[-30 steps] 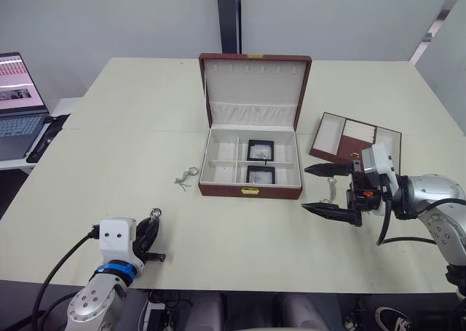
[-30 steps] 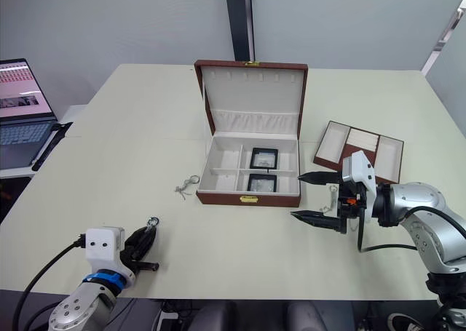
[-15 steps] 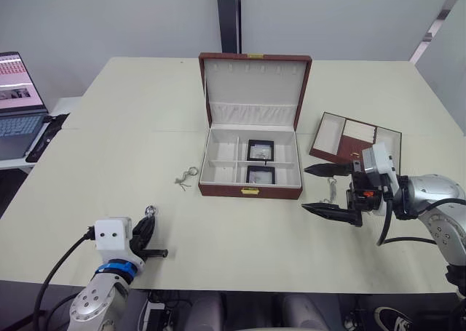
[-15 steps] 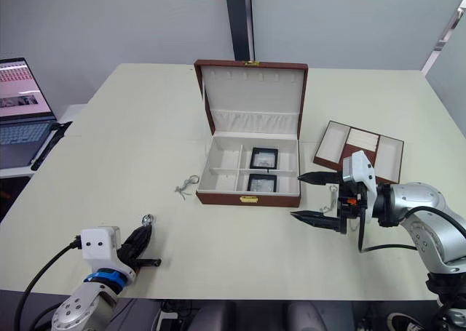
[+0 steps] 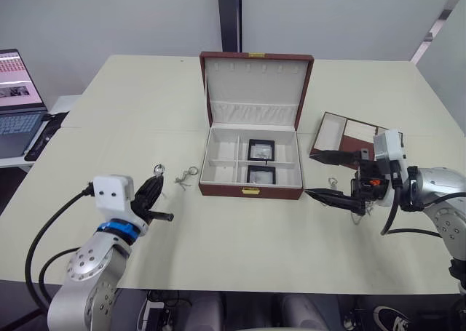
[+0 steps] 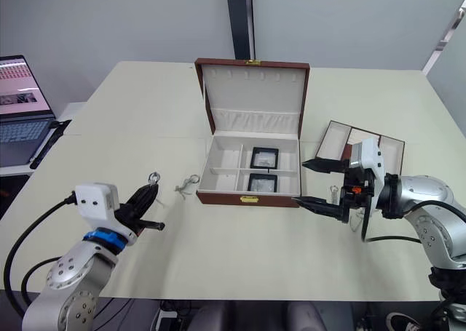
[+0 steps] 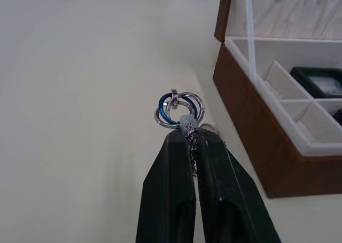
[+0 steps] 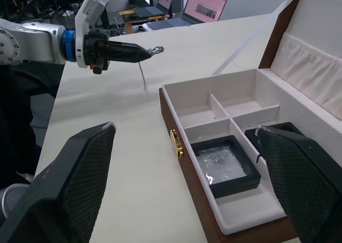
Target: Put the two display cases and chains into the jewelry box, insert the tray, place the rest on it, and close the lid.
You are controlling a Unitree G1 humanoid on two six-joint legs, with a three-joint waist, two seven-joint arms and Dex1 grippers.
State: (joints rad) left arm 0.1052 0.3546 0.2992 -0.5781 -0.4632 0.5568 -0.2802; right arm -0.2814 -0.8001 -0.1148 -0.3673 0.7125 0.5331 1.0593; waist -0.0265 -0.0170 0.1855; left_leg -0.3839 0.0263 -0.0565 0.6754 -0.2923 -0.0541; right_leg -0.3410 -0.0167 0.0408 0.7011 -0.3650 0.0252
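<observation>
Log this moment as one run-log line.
left gripper: shut on chain, lifted off table | right gripper: open | display cases: in jewelry box | lid: open | tray: on table

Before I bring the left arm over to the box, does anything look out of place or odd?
Nothing is damaged or spilled. The left tool is shut on a chain. Three more chains lie loose on the table: one left of the jewelry box, another between the right tool's open fingers, and a third under that tool.
</observation>
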